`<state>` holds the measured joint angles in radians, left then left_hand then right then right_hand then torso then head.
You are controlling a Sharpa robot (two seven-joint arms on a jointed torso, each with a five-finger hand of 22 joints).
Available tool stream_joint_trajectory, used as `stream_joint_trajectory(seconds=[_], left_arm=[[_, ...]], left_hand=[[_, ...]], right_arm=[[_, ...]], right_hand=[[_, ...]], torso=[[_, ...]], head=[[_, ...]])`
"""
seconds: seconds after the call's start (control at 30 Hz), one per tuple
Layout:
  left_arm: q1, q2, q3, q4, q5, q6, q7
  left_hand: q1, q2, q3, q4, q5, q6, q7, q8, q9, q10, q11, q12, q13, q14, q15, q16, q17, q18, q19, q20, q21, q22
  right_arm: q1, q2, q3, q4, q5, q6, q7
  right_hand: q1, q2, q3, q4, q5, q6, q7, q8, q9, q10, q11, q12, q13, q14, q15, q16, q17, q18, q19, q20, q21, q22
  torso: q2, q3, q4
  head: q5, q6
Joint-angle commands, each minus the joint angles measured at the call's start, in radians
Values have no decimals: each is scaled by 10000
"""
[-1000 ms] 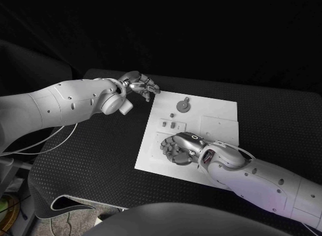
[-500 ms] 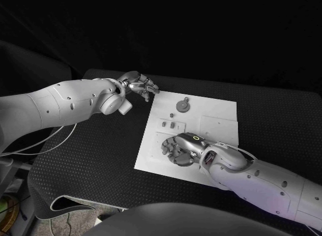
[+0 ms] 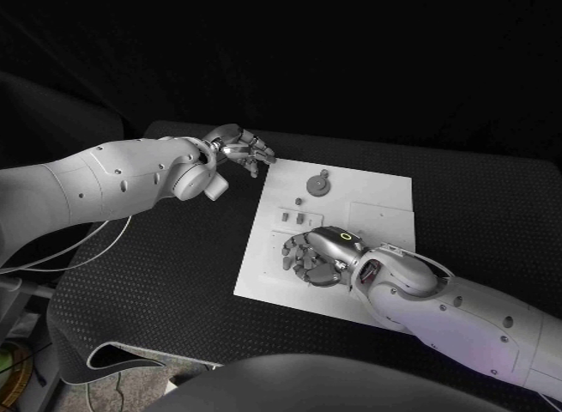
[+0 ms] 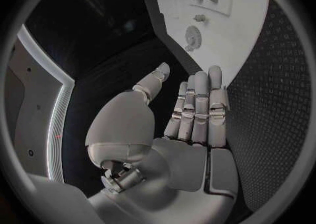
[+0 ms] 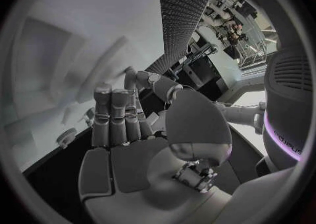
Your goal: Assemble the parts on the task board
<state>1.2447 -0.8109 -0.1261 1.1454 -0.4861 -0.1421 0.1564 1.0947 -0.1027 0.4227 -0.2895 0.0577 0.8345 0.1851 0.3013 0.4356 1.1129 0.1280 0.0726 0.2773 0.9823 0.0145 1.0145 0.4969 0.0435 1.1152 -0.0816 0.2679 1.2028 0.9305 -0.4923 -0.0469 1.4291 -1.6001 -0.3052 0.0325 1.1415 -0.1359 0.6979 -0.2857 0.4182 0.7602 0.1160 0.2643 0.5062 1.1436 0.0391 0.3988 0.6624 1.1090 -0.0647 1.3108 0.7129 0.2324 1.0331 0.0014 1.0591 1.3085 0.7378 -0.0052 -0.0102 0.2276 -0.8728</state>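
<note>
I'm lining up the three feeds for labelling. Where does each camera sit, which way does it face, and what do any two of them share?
Head view: on the robot's head, looking down at the table; both arms reach in, the right robot hand over the board.
Left wrist view: behind the left robot hand, facing the board beyond its fingers.
Right wrist view: behind the right robot hand, close over the board.
All three show the board.

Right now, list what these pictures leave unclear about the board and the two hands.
- Head view: the right hand covers the task board beneath it; whether it holds a part cannot be told.
- Right wrist view: its own fingers block the board spot under them.
- Head view: the small parts are too small to tell their shapes.
- Left wrist view: the left hand holds nothing; the gear-like part is too small to detail.
</note>
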Motion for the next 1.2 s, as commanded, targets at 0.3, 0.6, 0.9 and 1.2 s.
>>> stream_joint_trajectory(seconds=[0.3,0.6,0.9,1.2], left_arm=[[8,-16,-2,-46,44,121,34],[8,-75,-5,-43,44,89,32],[9,-118,-6,-41,44,-25,60],[9,-117,-6,-16,45,-147,105]], left_hand=[[-107,32,22,25,-63,-21,44,25,-15,-70,1,-11,-18,29,41,-36,15,381,57,12,-57,21],[-107,30,24,23,-62,-19,43,27,-15,-70,0,-11,-18,30,41,-37,17,382,58,12,-59,23],[-115,32,24,27,-63,-12,41,33,-15,-62,-2,-5,-16,34,40,-34,20,382,64,12,-59,28],[-146,28,29,27,-63,13,29,59,-14,87,-47,75,25,53,3,-24,39,383,86,-3,-63,56]], right_arm=[[181,-600,344,717,1244,119,135],[631,-1755,560,1542,2360,241,280],[1616,-3143,576,2152,4117,1507,-340],[2031,-4149,495,1959,5201,2975,-2037]], right_hand=[[-51,-76,-29,28,26,-127,-11,38,-48,-58,-56,118,223,46,-96,-15,-8,294,79,-42,-40,100],[-216,1,-56,93,27,-68,185,132,-60,-33,-65,173,474,72,-109,-17,-9,294,109,-55,-36,100],[-1405,102,-248,1191,31,1239,310,756,129,287,-18,210,819,243,-69,-56,-46,294,251,-101,-50,73],[-2210,-35,-376,1872,27,1847,-135,921,325,1331,-495,1983,2534,1216,-531,9,-2,294,954,-518,208,78]], torso=[[5,12,-21],[-3,16,-31],[-31,39,-98],[-71,83,-178]], head=[[-104,2],[-286,2],[-594,2],[-974,2]])
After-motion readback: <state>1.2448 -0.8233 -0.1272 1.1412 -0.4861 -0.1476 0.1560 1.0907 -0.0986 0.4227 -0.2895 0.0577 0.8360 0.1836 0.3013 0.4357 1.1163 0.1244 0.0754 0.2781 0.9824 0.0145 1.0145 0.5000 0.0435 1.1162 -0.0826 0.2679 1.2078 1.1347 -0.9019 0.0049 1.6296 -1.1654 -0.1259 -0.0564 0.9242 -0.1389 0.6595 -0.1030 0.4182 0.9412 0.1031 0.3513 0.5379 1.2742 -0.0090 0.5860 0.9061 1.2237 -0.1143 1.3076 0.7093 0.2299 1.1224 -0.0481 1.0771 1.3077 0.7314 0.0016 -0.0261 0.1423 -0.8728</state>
